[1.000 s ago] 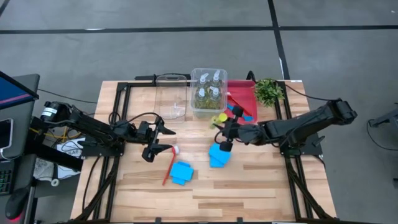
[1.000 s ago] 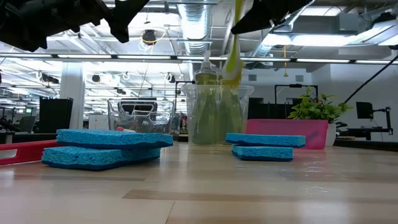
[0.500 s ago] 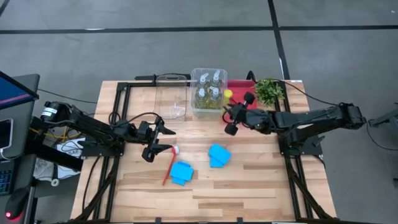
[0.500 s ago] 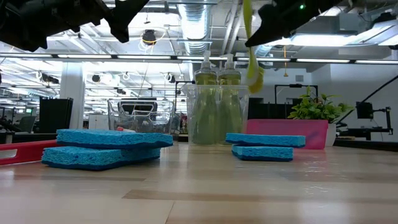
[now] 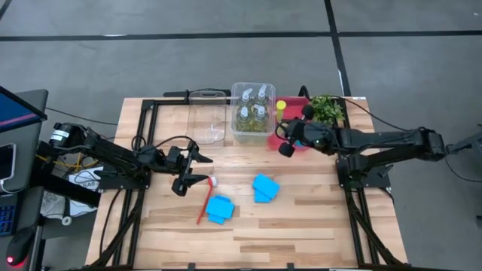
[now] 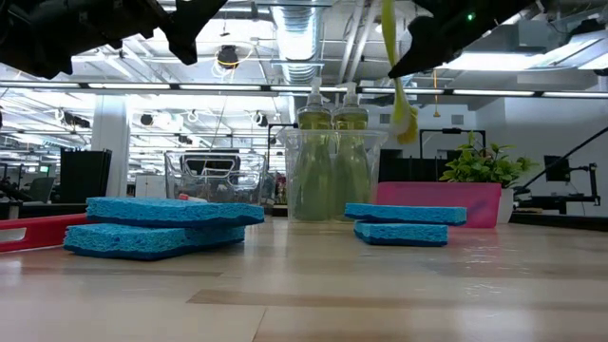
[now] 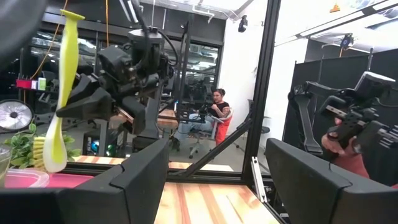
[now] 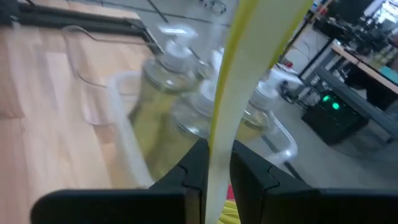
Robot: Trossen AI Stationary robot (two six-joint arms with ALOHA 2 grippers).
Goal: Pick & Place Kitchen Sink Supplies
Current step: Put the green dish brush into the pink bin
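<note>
Yellow-green brush [image 5: 281, 108] pinched in right claw [image 5: 288, 140], long axis upright, bristles down, upper centre-right of high view, over red bin [image 5: 295, 120] beside bottles [image 5: 253, 113]. Drop is straight down. Left claw [image 5: 190, 167] spread, idle mid-left above surface [image 5: 301, 226].

A: What does your surface [image 5: 316, 226] look like?

B: You have pale wood planks with a smooth satin sheen and visible grain.

A: And the sponges [image 6: 161, 226]?

B: Porous, rough, matt blue foam. Your bottles [image 6: 332, 157] and their bin [image 5: 233, 113] are clear glossy plastic. The yellow-green brush [image 8: 233, 93] is smooth plastic; the fingers [image 8: 186, 186] are matt black.
</note>
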